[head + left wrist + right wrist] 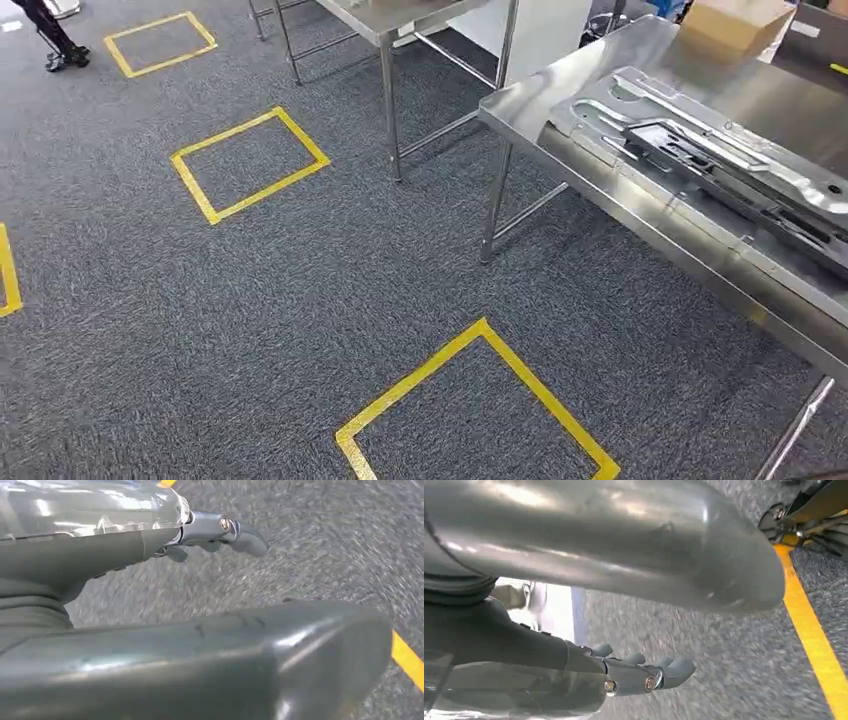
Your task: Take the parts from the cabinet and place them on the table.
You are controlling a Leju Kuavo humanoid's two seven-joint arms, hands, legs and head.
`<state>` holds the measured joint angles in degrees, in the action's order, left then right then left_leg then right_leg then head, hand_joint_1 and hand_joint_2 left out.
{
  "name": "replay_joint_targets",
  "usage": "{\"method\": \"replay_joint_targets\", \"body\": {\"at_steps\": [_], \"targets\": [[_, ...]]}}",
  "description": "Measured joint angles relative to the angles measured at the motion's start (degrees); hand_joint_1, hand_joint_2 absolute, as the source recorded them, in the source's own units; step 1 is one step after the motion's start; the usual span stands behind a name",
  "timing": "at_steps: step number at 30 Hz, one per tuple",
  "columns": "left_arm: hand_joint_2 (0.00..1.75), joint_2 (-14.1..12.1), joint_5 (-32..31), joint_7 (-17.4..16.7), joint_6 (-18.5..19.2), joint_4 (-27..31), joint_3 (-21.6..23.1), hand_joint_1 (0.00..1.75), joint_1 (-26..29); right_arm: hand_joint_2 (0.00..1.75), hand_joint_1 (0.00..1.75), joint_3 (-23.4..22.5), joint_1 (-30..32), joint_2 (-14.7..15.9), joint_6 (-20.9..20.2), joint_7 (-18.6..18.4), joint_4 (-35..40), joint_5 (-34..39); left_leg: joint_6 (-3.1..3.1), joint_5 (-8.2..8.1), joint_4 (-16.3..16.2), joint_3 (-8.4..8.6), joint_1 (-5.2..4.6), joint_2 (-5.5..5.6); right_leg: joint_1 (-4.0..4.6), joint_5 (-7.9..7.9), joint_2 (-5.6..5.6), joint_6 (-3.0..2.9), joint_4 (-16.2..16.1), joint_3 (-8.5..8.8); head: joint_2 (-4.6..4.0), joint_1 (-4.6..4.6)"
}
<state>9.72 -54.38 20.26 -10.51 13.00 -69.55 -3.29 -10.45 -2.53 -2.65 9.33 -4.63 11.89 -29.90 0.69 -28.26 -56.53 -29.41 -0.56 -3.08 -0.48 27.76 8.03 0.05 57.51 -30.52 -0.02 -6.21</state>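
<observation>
The table [600,90] with stamped metal parts [700,150] already on it lies ahead and right of both hanging arms. The left hand [215,532] and right hand [644,672] carry nothing, fingers loosely extended (floor blurred). Judgement: keep walking, then reach for the cabinet.

Speckled dark grey carpet [300,280] marked with yellow tape squares [248,163]. Bench [600,90] of bright silver steel, carrying silver-grey pressed metal parts [700,130] over a black piece. Tan cardboard box [735,22]. Left hand [200,645] and right hand [614,540]: glossy grey.
</observation>
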Motion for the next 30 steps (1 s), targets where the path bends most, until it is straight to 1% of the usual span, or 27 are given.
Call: {"method": "replay_joint_targets", "body": {"at_steps": [1, 2, 3, 4, 5, 6, 7, 8, 9, 10, 11, 12, 13, 15, 16, 17, 18, 19, 20, 21, 22, 23, 24, 25, 26, 27, 30], "targets": [[0.00, -0.2, -0.2, 0.0, 0.2, 0.0, 0.4, 0.00, 0.0, 0.00, 0.00, -0.5, 0.2, 0.0, 0.0, -0.1, 0.0, 0.1, 0.39, 0.92, 0.8, 0.63, 0.86, 0.74, -0.13, 0.51, -1.11, 0.58, 0.4, -0.09, -0.02, 0.00], [0.00, -0.3, -0.5, 0.1, 0.5, 0.0, 0.9, 0.00, 0.1, 0.00, 0.00, -0.9, 0.4, 0.0, -0.1, -0.1, -0.1, 0.2, 0.66, 1.21, 1.0, 0.35, 0.78, 1.19, -0.29, 1.85, -4.89, 0.84, 1.7, -0.62, 0.00, -0.02], [0.00, -0.5, -1.0, 0.1, 0.8, 0.0, 1.4, 0.00, -0.1, 0.00, 0.00, -1.4, 0.7, -0.1, -0.1, -0.3, -0.1, 0.5, 1.04, 1.52, 1.0, -0.07, 0.72, 1.83, -0.34, 4.53, -6.89, 0.79, 5.2, -2.32, 0.00, 0.02], [0.00, -0.7, -1.8, 0.1, 1.0, 0.0, 2.0, 0.00, -0.1, 0.00, 0.00, -2.0, 1.0, -0.1, -0.3, -0.5, -0.3, 1.0, 1.20, 1.67, 1.0, -0.42, 0.64, 2.51, -0.36, 7.18, -7.59, 0.84, 10.0, -4.43, 0.00, 0.02], [0.00, -0.8, -2.7, 0.0, 1.5, 0.0, 2.7, 0.00, -0.2, 0.00, 0.00, -2.7, 1.3, -0.2, -0.3, -0.5, -0.4, 1.6, 1.33, 1.81, 0.9, -0.73, 0.51, 3.28, -0.35, 9.11, -7.79, 0.86, 14.7, -6.49, 0.00, 0.02], [0.00, -1.1, -3.3, -0.2, 1.6, 0.0, 3.3, 0.00, -0.1, 0.00, 0.00, -3.3, 1.5, -0.3, -0.3, -0.3, -0.5, 2.2, 1.25, 1.91, 0.7, -0.99, 0.46, 4.18, -0.34, 9.63, -7.82, 0.89, 17.6, -7.75, 0.00, 0.02], [0.00, -1.3, -3.7, -0.5, 1.7, 0.0, 3.9, 0.00, 0.0, 0.00, 0.00, -3.9, 1.6, -0.5, -0.3, 0.1, -0.5, 2.6, 1.20, 1.94, 0.5, -1.13, 0.47, 5.01, -0.35, 8.69, -7.82, 0.91, 17.4, -7.55, 0.00, 0.02], [0.00, -1.5, -4.1, -0.7, 1.6, 0.0, 4.3, 0.00, 0.1, 0.00, 0.00, -4.4, 1.8, -0.6, -0.2, 0.5, -0.5, 2.8, 1.18, 1.94, 0.3, -1.24, 0.50, 5.81, -0.37, 6.72, -7.87, 0.85, 14.9, -6.21, -0.02, 0.02], [0.00, -1.7, -4.5, -1.0, 1.2, -0.1, 4.8, 0.00, 0.1, 0.00, 0.00, -4.8, 2.0, -0.7, -0.1, 1.2, -0.5, 3.1, 1.04, 1.85, -0.1, -1.34, 0.57, 6.68, -0.44, 4.02, -8.16, 0.75, 10.2, -3.86, -0.02, 0.02], [0.00, -1.7, -4.8, -1.1, 0.6, -0.1, 5.2, 0.00, 0.1, 0.00, 0.00, -5.2, 2.0, -0.8, 0.0, 1.8, -0.5, 3.3, 0.81, 1.70, -0.6, -1.45, 0.64, 7.44, -0.59, 1.61, -9.17, 0.65, 5.2, -1.38, -0.02, 0.02], [0.00, -1.8, -5.1, -1.2, -0.2, -0.1, 5.7, 0.00, 0.1, 0.00, 0.00, -5.7, 2.3, -1.0, 0.1, 2.3, -0.6, 3.3, 0.50, 1.53, -1.1, -1.89, 0.66, 8.01, -0.91, 1.64, -12.37, 0.48, 1.9, 0.15, 0.00, 0.02], [0.00, -2.0, -5.2, -1.2, -0.9, -0.1, 5.9, 0.00, -0.1, 0.00, 0.00, -6.0, 2.3, -1.3, 0.1, 2.9, -0.7, 3.4, 0.05, 1.33, -1.9, -2.42, 0.31, 8.66, -0.81, 1.79, -12.66, 0.46, 1.2, 0.03, -0.02, 0.00], [0.00, -2.1, -5.3, -1.2, -1.4, -0.1, 6.1, 0.00, -0.1, 0.00, 0.00, -6.2, 2.3, -1.6, 0.1, 3.3, -0.7, 3.4, -0.30, 1.53, -1.7, -2.73, 0.46, 8.92, -0.77, 1.73, -11.90, 0.25, 1.4, -0.11, -0.02, 0.02], [0.00, -2.2, -5.3, -1.3, -2.4, -0.1, 6.5, 0.00, 0.2, 0.00, 0.00, -6.7, 2.0, -2.1, 0.1, 3.7, -0.7, 3.6, -1.12, 1.86, -1.4, -3.10, 0.72, 10.10, -0.39, 1.60, -10.97, -0.42, 1.4, 0.00, 0.00, 0.00], [0.00, -2.6, -5.5, -1.3, -3.3, -0.1, 6.7, 0.00, 0.2, 0.00, 0.00, -6.9, 2.0, -2.8, 0.2, 3.8, -0.7, 3.6, -1.38, 1.74, -1.6, -3.14, 0.71, 10.23, -0.76, 1.28, -10.05, -0.94, 0.9, 0.08, 0.00, 0.02], [0.00, -2.5, -5.6, -1.3, -4.1, -0.2, 6.8, 0.00, 0.2, 0.00, 0.00, -7.0, 2.1, -2.9, 0.3, 3.8, -0.7, 3.4, -1.52, 0.70, -2.9, -3.62, 0.64, 7.13, -0.75, 1.15, -9.41, -1.28, 0.7, 0.18, 0.00, 0.00], [0.00, -2.5, -5.6, -1.2, -4.4, -0.3, 6.9, 0.00, 0.2, 0.00, 0.00, -7.0, 2.4, -3.2, 0.4, 4.0, -0.8, 3.3, -1.78, -1.37, -5.9, -5.04, 0.62, 5.10, -0.68, 1.17, -8.60, -1.65, 0.7, 0.12, 0.00, 0.00], [0.00, -2.6, -5.6, -1.1, -4.5, -0.3, 7.0, 0.00, 0.1, 0.00, 0.00, -7.0, 2.6, -3.3, 0.4, 4.1, -0.9, 3.1, -2.10, -3.82, -10.4, -7.12, 0.82, 4.15, -0.52, 1.20, -7.78, -1.75, 0.7, 0.07, -0.02, 0.00], [0.00, -2.6, -5.4, -1.1, -4.5, -0.3, 7.0, 0.00, 0.0, 0.00, 0.00, -7.0, 2.8, -3.5, 0.4, 4.1, -0.9, 3.0, -2.32, -5.83, -14.8, -9.14, 0.98, 3.75, -0.39, 1.25, -6.92, -1.82, 0.7, 0.02, 0.00, 0.00], [0.00, -2.6, -5.1, -1.1, -4.5, -0.3, 7.0, 0.00, 0.1, 0.00, 0.00, -7.0, 2.9, -3.5, 0.4, 4.3, -1.0, 2.9, -2.48, -7.05, -18.5, -10.79, 1.09, 3.52, -0.31, 1.28, -6.07, -1.86, 0.7, -0.07, 0.00, 0.00], [0.00, -2.7, -4.9, -1.2, -4.4, -0.3, 7.0, 0.00, 0.2, 0.00, 0.00, -7.0, 2.9, -3.5, 0.4, 4.6, -1.1, 2.9, -2.51, -6.80, -19.5, -11.12, 1.15, 3.42, -0.25, 1.30, -5.36, -1.86, 0.7, -0.10, 0.00, 0.00], [0.00, -2.9, -4.7, -1.5, -4.4, -0.3, 6.9, 0.00, 0.4, 0.00, 0.00, -7.0, 2.9, -3.7, 0.4, 5.1, -1.2, 2.9, -2.46, -5.20, -17.3, -9.88, 1.17, 3.35, -0.23, 1.35, -4.65, -1.81, 0.7, -0.09, -0.02, 0.00], [0.00, -2.9, -4.4, -1.7, -4.4, -0.3, 6.9, 0.00, 0.6, 0.00, 0.00, -7.0, 2.9, -3.7, 0.4, 5.4, -1.2, 2.7, -2.30, -2.85, -12.7, -7.43, 1.17, 3.14, -0.23, 1.40, -4.00, -1.75, 0.7, 0.01, 0.00, 0.00], [0.00, -3.1, -4.2, -1.9, -4.5, -0.3, 6.8, 0.00, 0.6, 0.00, 0.00, -7.0, 2.9, -3.8, 0.4, 5.7, -1.2, 2.7, -2.05, -0.53, -7.3, -4.40, 1.11, 2.29, -0.20, 1.49, -3.43, -1.64, 0.7, 0.17, 0.00, 0.00], [0.00, -3.1, -4.1, -2.1, -4.8, -0.3, 6.8, 0.00, 0.5, 0.00, 0.00, -7.0, 2.9, -3.8, 0.5, 6.0, -1.2, 2.7, -1.58, 0.79, -2.1, -1.47, 0.83, -0.59, -0.14, 1.58, -2.88, -1.49, 0.7, 0.40, 0.00, 0.00], [0.00, -3.2, -3.7, -2.1, -5.1, -0.3, 6.8, 0.00, 0.3, 0.00, 0.00, -7.0, 2.9, -3.8, 0.6, 6.0, -1.2, 2.6, -1.20, 0.09, -1.5, -1.28, 0.36, -1.85, 0.13, 1.70, -2.37, -1.15, 0.7, 0.56, 0.00, 0.02], [0.00, -3.3, -2.3, -2.3, -6.4, -0.3, 5.8, 0.00, 0.2, 0.00, 0.00, -7.0, 2.7, -3.9, 0.5, 6.0, -1.3, 2.3, -0.61, 0.49, -1.2, -1.78, 0.05, -0.02, -0.14, 1.63, -0.89, -0.18, 0.4, 0.86, 0.00, 0.00]]}}
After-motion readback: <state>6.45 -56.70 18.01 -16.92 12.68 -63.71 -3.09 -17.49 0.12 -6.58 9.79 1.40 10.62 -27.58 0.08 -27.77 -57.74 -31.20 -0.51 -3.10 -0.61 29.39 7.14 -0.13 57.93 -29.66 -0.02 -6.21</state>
